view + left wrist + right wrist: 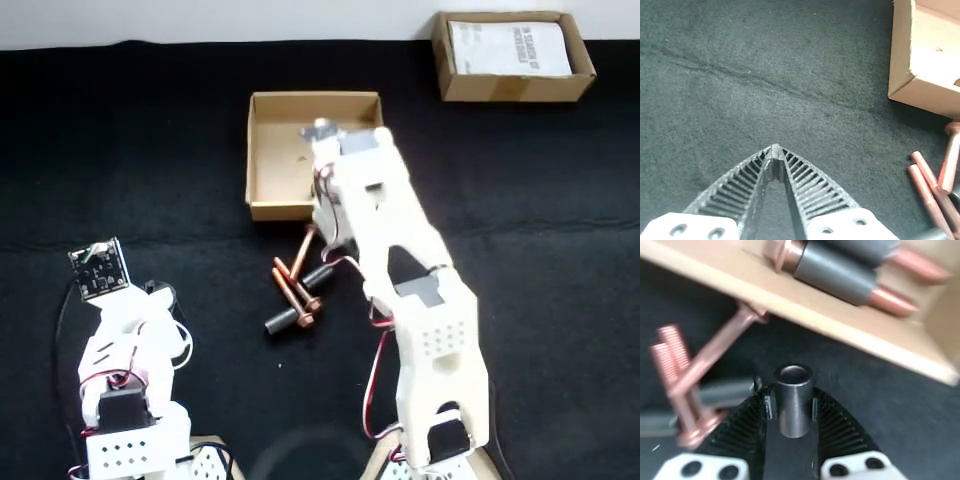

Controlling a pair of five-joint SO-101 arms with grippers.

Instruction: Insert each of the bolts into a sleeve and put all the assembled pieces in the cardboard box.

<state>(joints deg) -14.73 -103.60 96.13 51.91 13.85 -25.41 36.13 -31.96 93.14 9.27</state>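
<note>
Down at the table's [520, 250] near edge, the left arm sits folded, end effector [775, 150] pressed together over dark cloth. Right arm stretches forward, end effector [791, 399] pinching a grey sleeve [792, 412] beside the loose bolts [295, 285]. Beyond, the cardboard box [315, 97] holds two assembled pieces [835, 272].

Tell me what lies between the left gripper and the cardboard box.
Bare black cloth, as the left wrist view shows; the loose bolts lie off that line.

Black felt tabletop [120, 120], faint crease — white strip [200, 20] beyond far edge.
</note>
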